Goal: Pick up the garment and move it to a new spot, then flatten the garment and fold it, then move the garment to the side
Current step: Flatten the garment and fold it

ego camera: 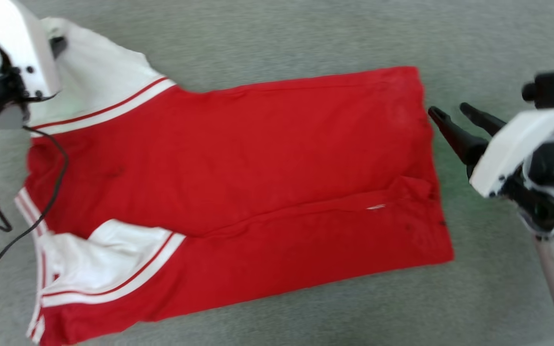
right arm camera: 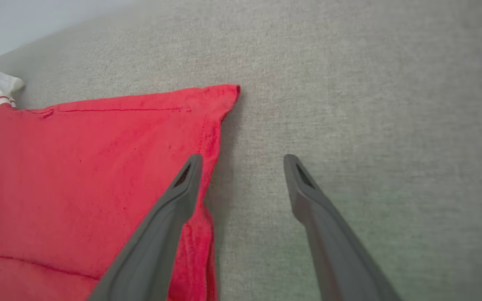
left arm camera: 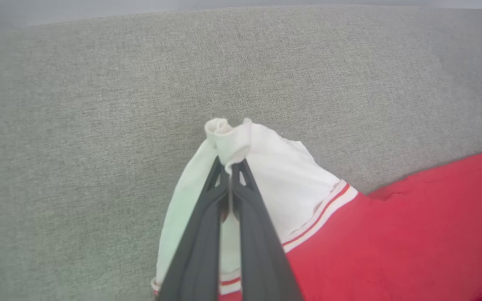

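Garment [ego camera: 258, 182] lies spread on grey fabric surface [ego camera: 306, 38], long axis running left-right. Left end effector [left arm camera: 229, 167] pressed together, pinching white sleeve [left arm camera: 283, 175] at garment's left end. Right end effector [right arm camera: 243, 159] spread, straddling garment's hem edge at right end.

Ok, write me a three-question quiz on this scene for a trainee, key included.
1. True or false: the right gripper is shut on the garment.
2. Which part is the left gripper pinching? A) the red bottom hem B) a white sleeve C) nothing at all
3. Fill in: the garment lies on a ___ fabric surface.
Key: 1 false, its jaws stand open; 2 B; 3 grey.
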You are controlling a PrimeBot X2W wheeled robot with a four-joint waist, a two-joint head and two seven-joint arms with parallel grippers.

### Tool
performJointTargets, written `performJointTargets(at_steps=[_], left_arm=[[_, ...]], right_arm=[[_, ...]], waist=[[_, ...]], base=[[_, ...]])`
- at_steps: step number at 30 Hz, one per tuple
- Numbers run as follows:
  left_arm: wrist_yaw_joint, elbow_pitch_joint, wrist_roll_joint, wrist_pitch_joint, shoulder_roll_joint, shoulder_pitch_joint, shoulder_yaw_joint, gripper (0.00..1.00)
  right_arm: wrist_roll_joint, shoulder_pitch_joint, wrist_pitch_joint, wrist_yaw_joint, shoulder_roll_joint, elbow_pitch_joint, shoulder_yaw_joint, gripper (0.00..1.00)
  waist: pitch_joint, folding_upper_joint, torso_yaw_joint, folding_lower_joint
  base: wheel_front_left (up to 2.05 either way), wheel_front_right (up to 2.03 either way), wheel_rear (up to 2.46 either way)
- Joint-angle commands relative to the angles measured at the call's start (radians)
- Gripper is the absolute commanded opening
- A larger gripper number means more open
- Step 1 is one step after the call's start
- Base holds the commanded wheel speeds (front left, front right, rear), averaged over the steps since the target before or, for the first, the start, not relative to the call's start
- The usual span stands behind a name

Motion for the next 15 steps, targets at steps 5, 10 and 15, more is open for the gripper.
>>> performJointTargets(at_steps=[5,10,15], left_arm=[[-0.024,-0.051,0.022,-0.037,-0.034,-0.036,-0.020,0.00],[-0.034,-0.063,0.029,-0.050,-0.047,-0.044,-0.027,0.00],[-0.047,-0.053,0.030,-0.072,-0.061,-0.047,-0.033,0.00]], right_arm=[[0.018,-0.182,0.114,0.000,-0.019,0.154,0.037,1.00],[0.012,-0.269,0.177,0.000,-0.014,0.253,0.054,1.00],[0.006,-0.286,0.329,-0.001,0.027,0.407,0.094,0.65]], waist=[[0.041,0.0000,0.090,-0.0001],[0.067,0.0000,0.114,-0.0001],[0.076,0.0000,0.129,-0.0001]], base=[[0.00,0.00,0.00],[0.00,0.00,0.00],[0.00,0.00,0.00]])
